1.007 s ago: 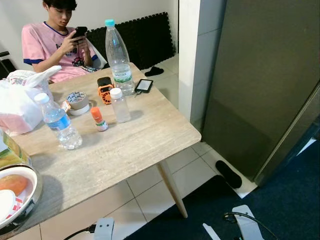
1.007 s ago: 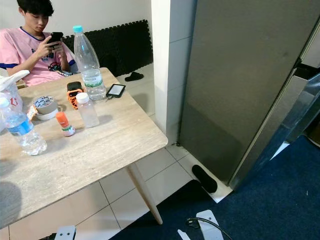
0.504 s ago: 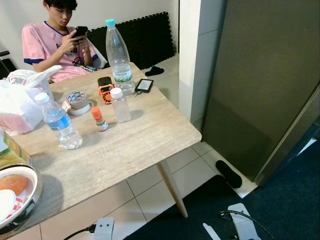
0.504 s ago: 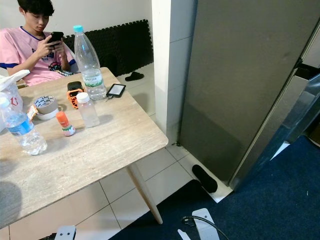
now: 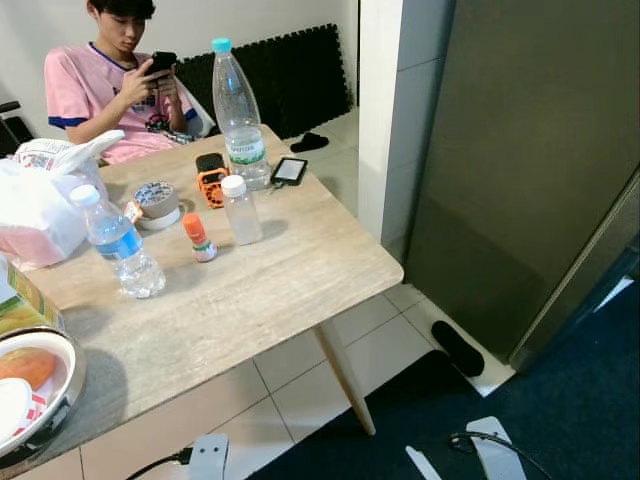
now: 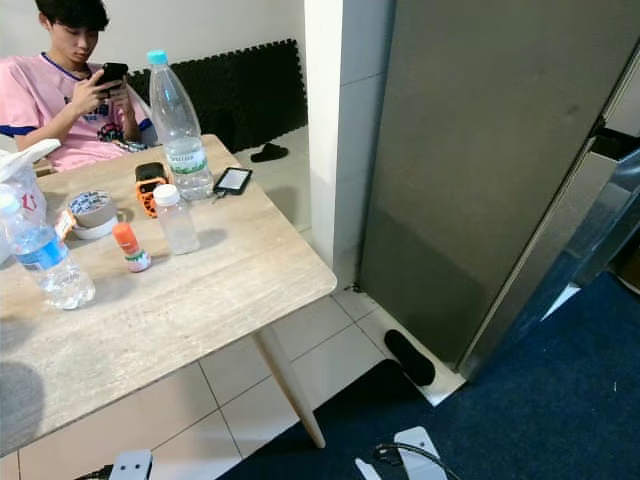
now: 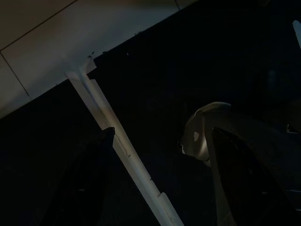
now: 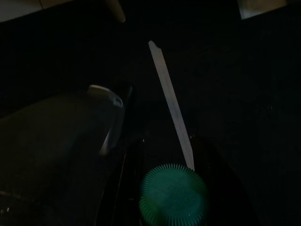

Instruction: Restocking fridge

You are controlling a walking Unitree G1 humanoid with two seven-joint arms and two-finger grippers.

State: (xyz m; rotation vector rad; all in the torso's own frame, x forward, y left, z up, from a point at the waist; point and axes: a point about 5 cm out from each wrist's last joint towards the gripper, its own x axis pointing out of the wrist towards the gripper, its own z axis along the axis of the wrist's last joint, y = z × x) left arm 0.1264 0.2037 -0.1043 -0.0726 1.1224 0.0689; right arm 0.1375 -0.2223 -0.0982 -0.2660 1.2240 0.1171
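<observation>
The fridge [image 5: 520, 170] stands on the right, and I see its plain grey side. On the wooden table [image 5: 260, 290] to my left stand a tall clear bottle [image 5: 238, 120], a small water bottle with a blue label [image 5: 118, 245], a white-capped bottle [image 5: 240, 212] and a tiny orange-capped bottle [image 5: 198, 238]. My right gripper [image 8: 169, 155] hangs low in the dark, shut on a bottle with a green cap [image 8: 173, 193]. My left gripper [image 7: 162, 136] also hangs low over the dark carpet, open, with nothing between its fingers.
A person [image 5: 110, 80] in a pink shirt sits at the far end of the table with a phone. A tape roll [image 5: 156, 203], a phone [image 5: 289, 170], a white bag [image 5: 40, 205] and a bowl [image 5: 30, 390] share the table. A black slipper [image 5: 457, 348] lies by the fridge, beside blue carpet [image 5: 560, 400].
The view has barely shifted. The white piece and cable at the bottom edge moved slightly. Nothing on the table has moved.
</observation>
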